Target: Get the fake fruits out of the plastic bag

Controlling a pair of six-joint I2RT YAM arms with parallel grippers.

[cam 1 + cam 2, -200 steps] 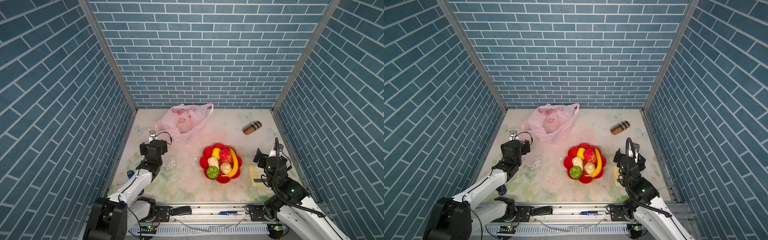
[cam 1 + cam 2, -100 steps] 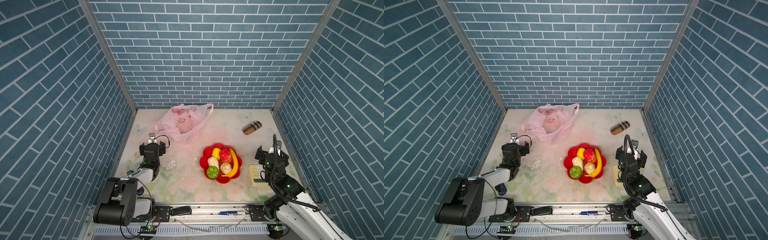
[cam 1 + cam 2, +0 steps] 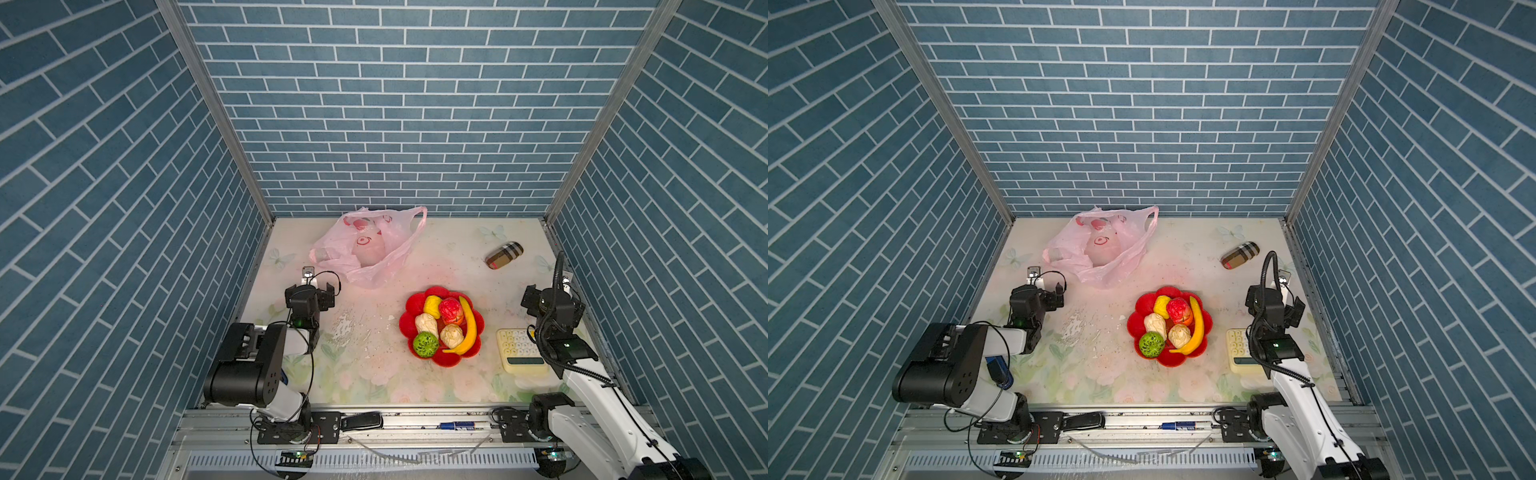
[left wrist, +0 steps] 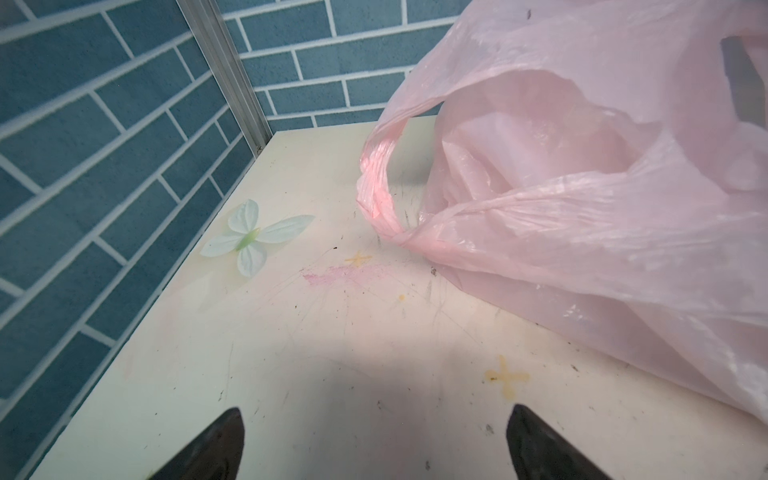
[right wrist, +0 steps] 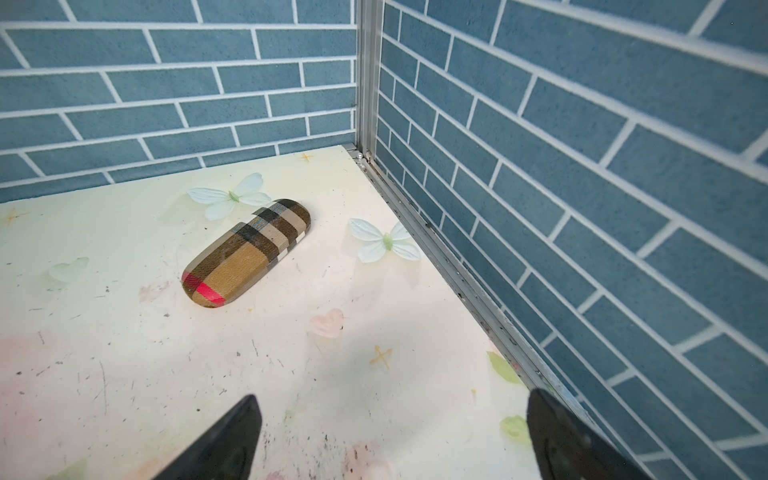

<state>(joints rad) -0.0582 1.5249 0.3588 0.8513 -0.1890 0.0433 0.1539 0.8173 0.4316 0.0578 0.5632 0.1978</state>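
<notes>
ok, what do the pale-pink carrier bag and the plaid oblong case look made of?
Pale-pink carrier bag: thin plastic film, translucent, slightly glossy; crinkled folds, light passing through. Plaid oblong case: woven fabric cover, matte; visible weave. Smooth rounded form suggests a hard shell underneath.

— Where's the bag [image 3: 368,249]?
— Far left, by the back wall [image 3: 395,124].
— And the fruits [image 3: 451,311]?
— In the dish [image 3: 413,305], nearer and right of the bag. A calculator [image 3: 517,347] lies right of the dish, a case [image 3: 504,255] far right.
</notes>
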